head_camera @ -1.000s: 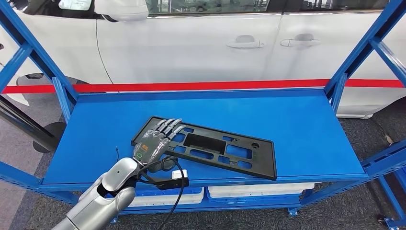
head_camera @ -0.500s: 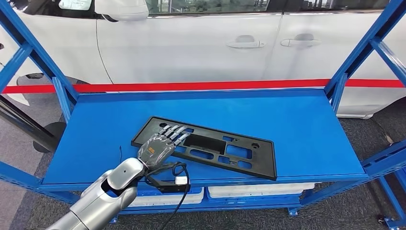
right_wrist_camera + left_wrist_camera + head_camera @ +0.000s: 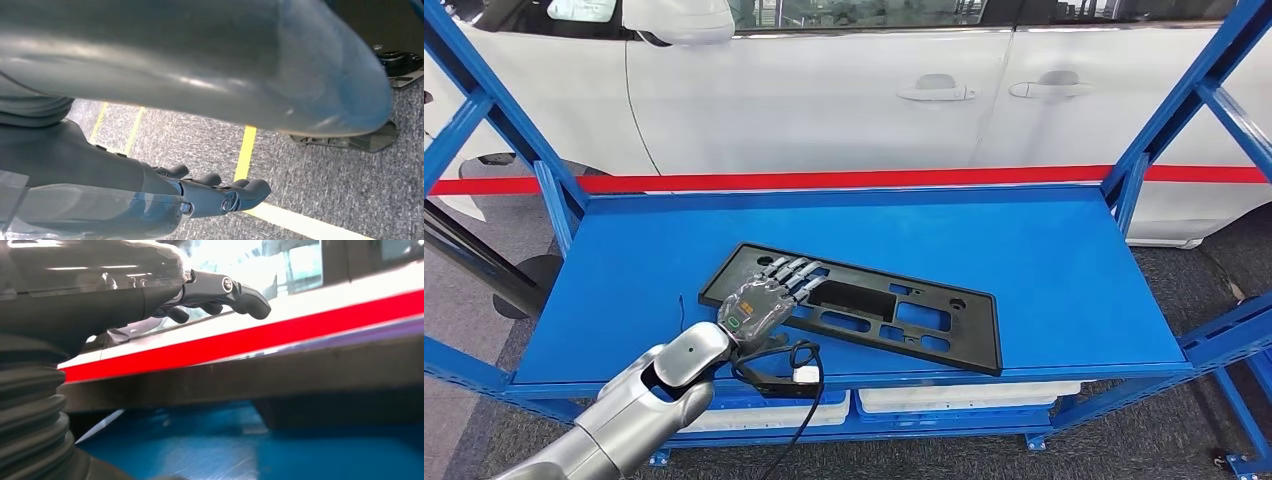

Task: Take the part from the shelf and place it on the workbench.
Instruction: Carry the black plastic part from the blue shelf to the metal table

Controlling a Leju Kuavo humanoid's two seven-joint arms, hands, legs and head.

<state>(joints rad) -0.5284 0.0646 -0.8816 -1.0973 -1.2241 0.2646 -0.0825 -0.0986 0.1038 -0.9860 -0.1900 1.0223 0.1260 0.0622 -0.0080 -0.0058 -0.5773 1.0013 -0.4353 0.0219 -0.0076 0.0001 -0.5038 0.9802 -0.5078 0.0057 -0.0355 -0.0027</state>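
Part (image 3: 894,315): flat black panel lay on the blue shelf (image 3: 1044,260), nearer its front edge, about midway along it.
Long axis: ran roughly along the shelf's front edge, right end angled closer to that edge.
Left hand (image 3: 759,300): sat over the part's left end, fingers apart and stretched across the top; nothing gripped. Contact: couldn't tell.
Right hand (image 3: 220,195): hung over the grey floor (image 3: 330,190), fingers loosely extended, empty, well away from the shelf.
Nearer hand: left; grip would probably come at the left end.

The left robot hand (image 3: 759,303) has slid rightward along the black part (image 3: 864,307), fingers still flat.
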